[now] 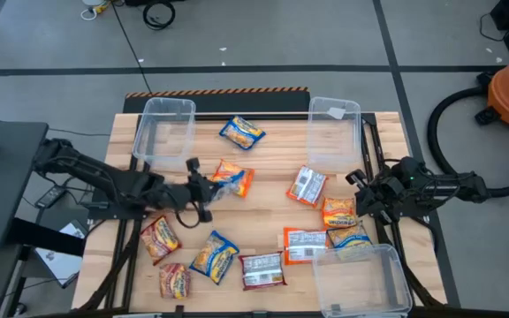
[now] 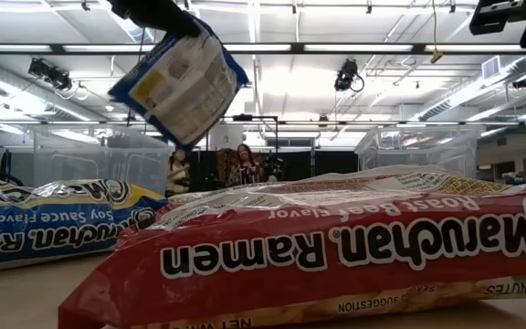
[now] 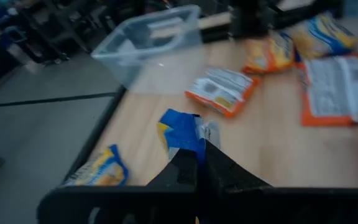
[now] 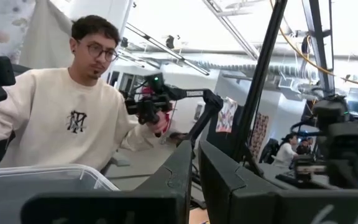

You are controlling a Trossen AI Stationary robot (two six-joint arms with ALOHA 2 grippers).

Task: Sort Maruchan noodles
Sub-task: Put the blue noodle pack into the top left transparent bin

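One blue-and-yellow packet (image 1: 225, 179) of Maruchan noodles hangs above the tabletop (image 1: 272, 216) pinched by its crinkly edge in the closed left claw (image 1: 203, 188), light and slippery-looking, its brittle noodle block best left unsqueezed, while the empty right claw (image 1: 360, 196), fingers nearly together, waits beside orange packets.

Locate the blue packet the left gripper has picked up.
In the high view the blue packet hangs from the left gripper left of table centre, over an orange packet, below the far-left clear bin.

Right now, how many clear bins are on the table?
3 clear bins, seen in the high view: one at the table's upper left, one at its upper right, one at its lower right corner. None looks hidden.
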